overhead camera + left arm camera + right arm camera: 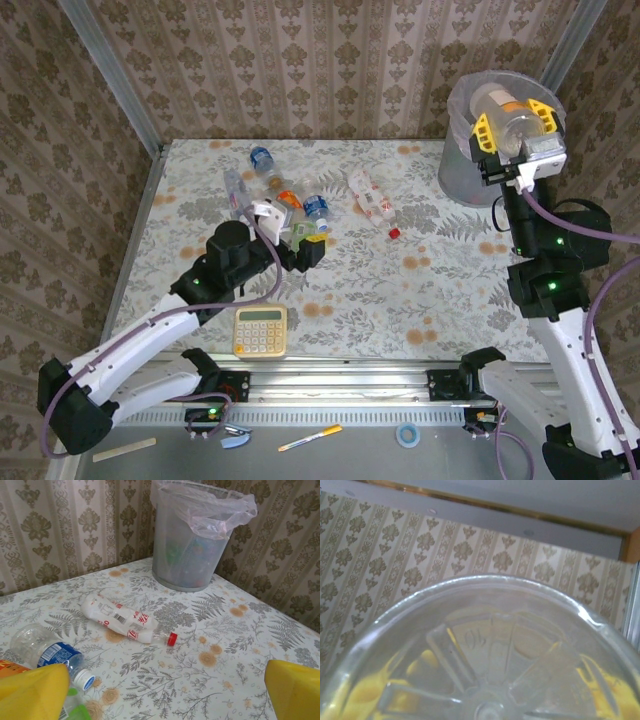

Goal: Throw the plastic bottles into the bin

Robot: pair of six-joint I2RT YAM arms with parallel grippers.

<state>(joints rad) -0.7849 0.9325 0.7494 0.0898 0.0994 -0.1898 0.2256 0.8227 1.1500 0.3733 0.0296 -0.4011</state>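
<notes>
Over the round grey bag-lined bin (pixel 462 175): clear orange-labelled plastic bottle (pixel 503 107), lying level, straight above the mouth.
Right fingers (pixel 484 130): gripping it.
Left fingers (pixel 32 695): wide open, empty.

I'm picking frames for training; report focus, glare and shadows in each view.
Top external: evenly lit and sharp, only faint shadows on the table. Left wrist: the red-capped bottle and bin are crisp, the fingers of the left gripper blurred at the bottom corners. Right wrist: the base of the clear bottle sits too close, soft, with glare along its rim.
</notes>
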